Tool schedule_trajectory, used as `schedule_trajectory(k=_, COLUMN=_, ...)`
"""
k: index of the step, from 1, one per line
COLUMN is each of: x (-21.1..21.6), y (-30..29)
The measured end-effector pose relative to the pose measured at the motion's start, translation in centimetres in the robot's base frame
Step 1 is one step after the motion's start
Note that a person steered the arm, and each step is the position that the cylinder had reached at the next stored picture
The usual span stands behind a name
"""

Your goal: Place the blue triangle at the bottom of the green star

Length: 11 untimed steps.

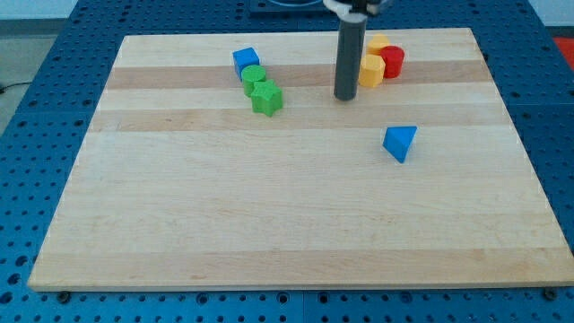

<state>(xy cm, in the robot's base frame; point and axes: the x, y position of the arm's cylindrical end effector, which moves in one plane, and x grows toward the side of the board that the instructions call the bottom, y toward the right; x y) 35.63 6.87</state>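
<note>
Our tip (345, 96), a bare rod with no jaws to open or close, stands far-left of the blue triangle (400, 142); the green star (266, 99) lies further left.

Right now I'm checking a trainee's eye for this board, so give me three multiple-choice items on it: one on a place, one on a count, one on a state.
1. Where does the blue triangle lie relative to the green star?
A. toward the view's lower right
B. toward the view's upper left
C. stacked on it

2. How many green blocks are there?
A. one
B. two
C. four

3. My tip is:
A. pressing on the blue triangle
B. on bare board, touching neither triangle nor star
C. resting on the green star

Answers:
1. A, the triangle sits alone, right of and below the star.
2. B, the star and another green block just above it.
3. B, the tip stands between them, left of the yellow block, with clear gaps to both.
</note>
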Motion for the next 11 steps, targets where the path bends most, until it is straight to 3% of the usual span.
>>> schedule_trajectory(k=3, x=4.1, y=12.1)
schedule_trajectory(k=4, x=9.4, y=13.4)
schedule_trajectory(k=9, x=7.6, y=-8.9)
schedule_trajectory(k=11, x=4.0, y=-10.5)
